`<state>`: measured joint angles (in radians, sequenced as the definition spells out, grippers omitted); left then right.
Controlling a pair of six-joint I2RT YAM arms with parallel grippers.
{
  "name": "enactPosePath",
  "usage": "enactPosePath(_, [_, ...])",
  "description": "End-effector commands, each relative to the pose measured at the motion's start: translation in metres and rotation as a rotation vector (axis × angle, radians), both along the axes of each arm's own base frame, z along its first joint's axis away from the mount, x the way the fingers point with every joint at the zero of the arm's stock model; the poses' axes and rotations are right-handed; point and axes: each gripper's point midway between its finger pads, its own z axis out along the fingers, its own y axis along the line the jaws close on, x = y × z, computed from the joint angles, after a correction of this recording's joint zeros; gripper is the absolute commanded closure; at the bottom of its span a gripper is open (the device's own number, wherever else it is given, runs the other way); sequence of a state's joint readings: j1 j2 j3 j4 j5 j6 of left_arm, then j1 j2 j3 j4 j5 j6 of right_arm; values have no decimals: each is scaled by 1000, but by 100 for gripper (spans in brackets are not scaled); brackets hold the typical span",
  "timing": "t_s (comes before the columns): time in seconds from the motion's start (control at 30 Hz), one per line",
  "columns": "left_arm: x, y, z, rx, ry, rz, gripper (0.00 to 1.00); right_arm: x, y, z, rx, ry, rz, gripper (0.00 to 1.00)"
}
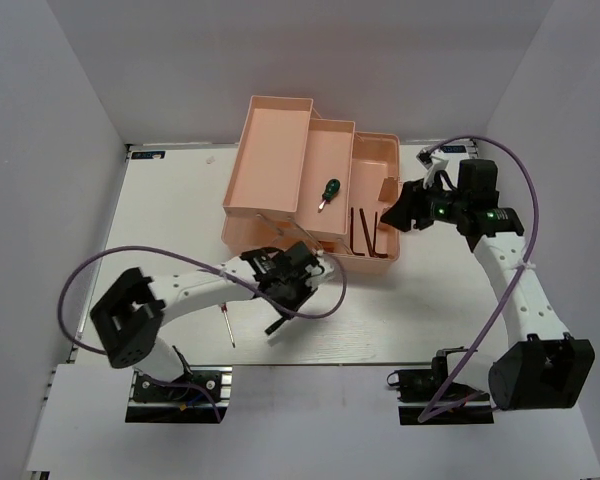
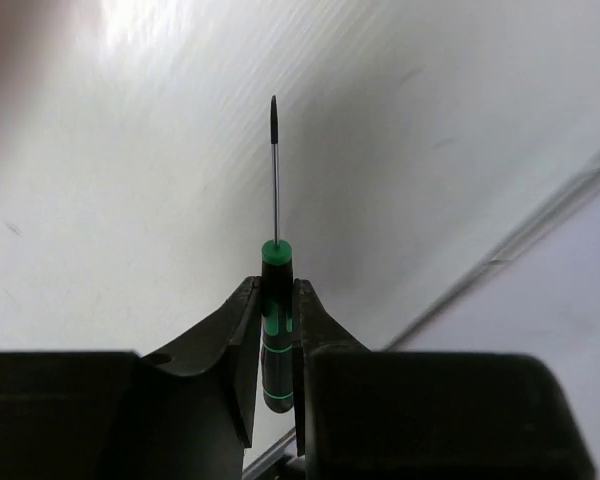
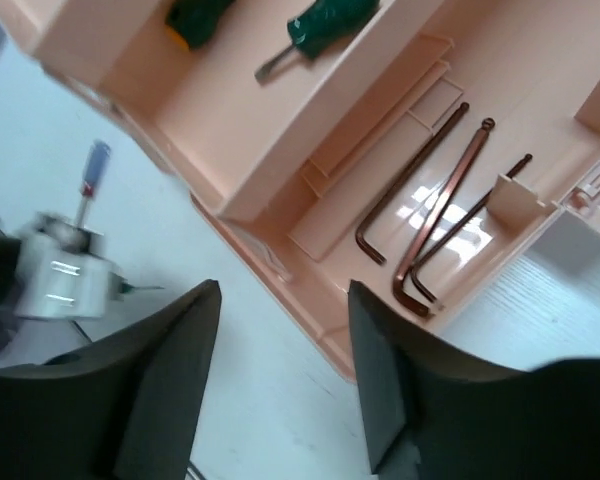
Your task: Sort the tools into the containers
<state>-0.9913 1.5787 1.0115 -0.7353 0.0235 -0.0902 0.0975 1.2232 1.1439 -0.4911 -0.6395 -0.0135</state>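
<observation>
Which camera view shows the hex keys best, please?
The right wrist view: three brown hex keys lie clearly in the toolbox base. The top view shows them only as thin dark lines; the left wrist view shows none.

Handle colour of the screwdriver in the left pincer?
Screwdriver handle: black with green bands; left wrist view.

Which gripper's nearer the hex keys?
Right. Right gripper hangs just right of the hex keys; left gripper, holding a precision screwdriver, is over the table off the toolbox's near edge.
</observation>
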Motion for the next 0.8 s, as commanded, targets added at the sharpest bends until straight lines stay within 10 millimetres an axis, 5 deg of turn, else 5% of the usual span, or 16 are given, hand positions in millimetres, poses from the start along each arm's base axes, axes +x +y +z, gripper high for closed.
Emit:
enactPosePath(0.0, [7, -68, 127, -471, -155, -133, 100, -21, -1, -6, -36, -59, 99, 38])
enactPosePath(0.13, [23, -76, 233, -715, -350, -139, 100, -29, -4, -13, -45, -90, 104, 57])
enactPosePath(0.2, [50, -67, 267, -713, -492, -25, 100, -34, -4, -18, -44, -84, 111, 64])
enactPosePath(0.3, [101, -41, 283, -614, -659, 222, 100, -39, 1, -21, -26, -82, 154, 82])
enactPosePath(0.33, [117, -34, 298, -609, -709, 297, 100, -42, 1, -28, -27, -66, 158, 98])
enactPosePath(0.37, [136, -21, 304, -564, -783, 389, 100, -42, 1, -30, -25, -61, 160, 100])
enactPosePath(0.57, [227, -2, 333, -467, -958, 576, 100, -56, 8, -45, -6, -26, 226, 100])
enactPosePath(0.6, [238, 0, 351, -483, -990, 591, 100, -58, 9, -47, -8, -23, 231, 100])
enactPosePath(0.63, [255, -4, 334, -432, -977, 589, 100, -61, 10, -47, -6, -26, 247, 100])
enactPosePath(0.77, [293, 17, 329, -355, -1002, 641, 100, -73, 18, -51, -17, -38, 327, 92])
